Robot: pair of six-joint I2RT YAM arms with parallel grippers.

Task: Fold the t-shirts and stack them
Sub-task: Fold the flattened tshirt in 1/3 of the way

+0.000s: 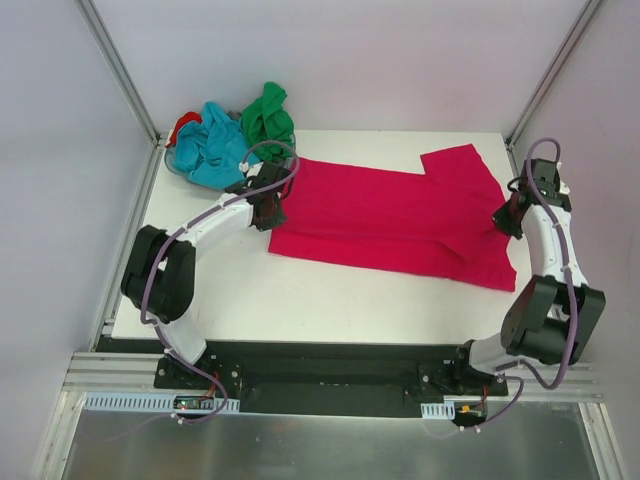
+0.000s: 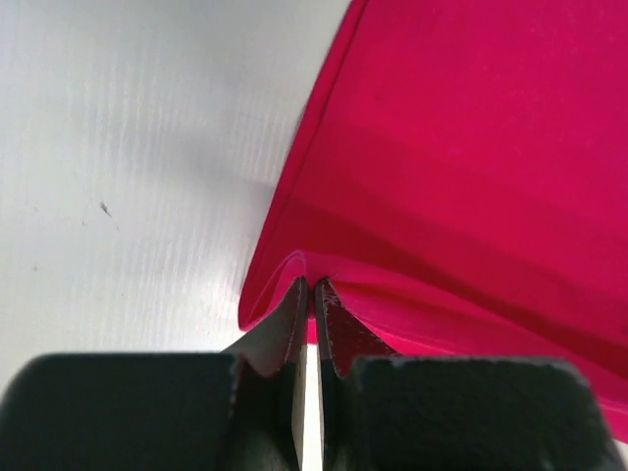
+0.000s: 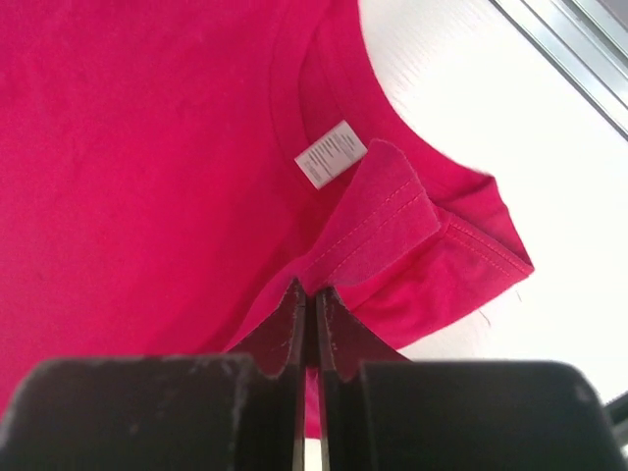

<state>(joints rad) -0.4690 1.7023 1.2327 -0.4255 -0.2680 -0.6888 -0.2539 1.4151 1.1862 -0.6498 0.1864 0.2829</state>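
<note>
The crimson-pink t-shirt point(image 1: 390, 215) lies spread across the middle of the white table point(image 1: 300, 300), partly folded lengthwise. My left gripper point(image 1: 266, 207) is shut on its left hem edge point(image 2: 294, 270). My right gripper point(image 1: 507, 217) is shut on cloth by the neck point(image 3: 324, 270), close to the small white label point(image 3: 331, 153). A turquoise-blue t-shirt point(image 1: 215, 148), a green one point(image 1: 267, 118) and a bit of a red one point(image 1: 183, 125) lie crumpled at the back left.
The crumpled shirts sit in and over a small grey basket point(image 1: 176, 165) at the table's back left corner. Slanted metal frame posts point(image 1: 120, 70) stand at both back corners. A black rail point(image 1: 330, 375) runs along the near edge.
</note>
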